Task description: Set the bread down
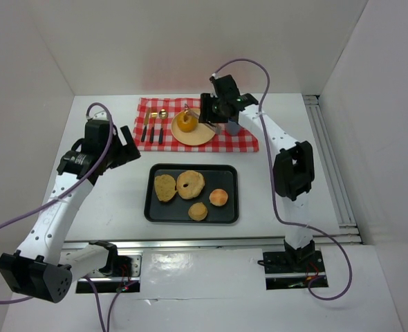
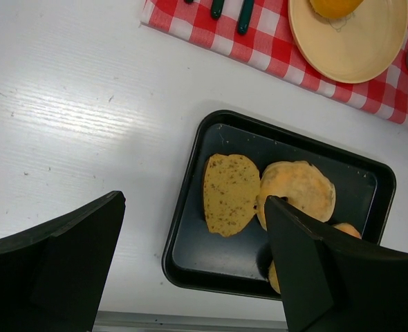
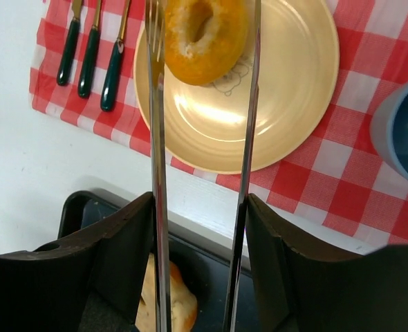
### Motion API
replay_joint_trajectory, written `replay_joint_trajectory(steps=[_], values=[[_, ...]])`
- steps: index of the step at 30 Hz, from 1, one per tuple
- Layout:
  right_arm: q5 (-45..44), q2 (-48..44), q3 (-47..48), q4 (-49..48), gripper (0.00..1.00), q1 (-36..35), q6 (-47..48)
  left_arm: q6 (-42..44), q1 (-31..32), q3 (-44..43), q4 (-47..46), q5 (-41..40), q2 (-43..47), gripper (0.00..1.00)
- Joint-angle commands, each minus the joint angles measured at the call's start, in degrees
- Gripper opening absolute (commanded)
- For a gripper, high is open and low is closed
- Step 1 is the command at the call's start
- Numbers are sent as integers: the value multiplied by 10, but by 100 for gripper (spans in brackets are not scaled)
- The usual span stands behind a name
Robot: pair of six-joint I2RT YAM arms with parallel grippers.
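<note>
From above, the right hand [image 1: 214,111] reaches over the red checked cloth [image 1: 244,142] at the far side of the table [image 1: 107,187]. It hangs just above the plate [image 1: 198,137], where a ring of bread [image 1: 185,122] lies on the left half. That looks like the spot the bread is meant for. A black tray [image 1: 151,207] nearer the arms holds four more pieces. The left hand [image 1: 121,149] hovers off to the tray's left, out of the way. The tool in the right hand is too thin to make out here.

The left wrist view shows its fingers [image 2: 59,256] spread wide with nothing between them. The right finger hides part of the tray's bread.

In the right wrist view, the hand is closed on a pair of metal tongs [image 3: 157,138], whose two arms run out to either side of the ring. Whether the tips pinch it or only flank it cannot be told, as the top edge cuts them off. A blue cup [image 3: 406,131] is cropped at the right.
</note>
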State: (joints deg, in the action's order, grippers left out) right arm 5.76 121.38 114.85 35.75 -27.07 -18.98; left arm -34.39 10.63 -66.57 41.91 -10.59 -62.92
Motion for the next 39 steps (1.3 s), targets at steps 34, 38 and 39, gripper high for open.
replay_joint_trajectory(steps=[34,38,39], values=[[65,-384,-466,86,68,-140,-43,4,-9,-13,-24,30,-10,94],[44,-369,-444,86,56,-140,-43,4,-9,-13,-24,30,-10,94],[37,-369,-438,95,50,-140,-38,4,-9,-13,-24,30,-10,94]])
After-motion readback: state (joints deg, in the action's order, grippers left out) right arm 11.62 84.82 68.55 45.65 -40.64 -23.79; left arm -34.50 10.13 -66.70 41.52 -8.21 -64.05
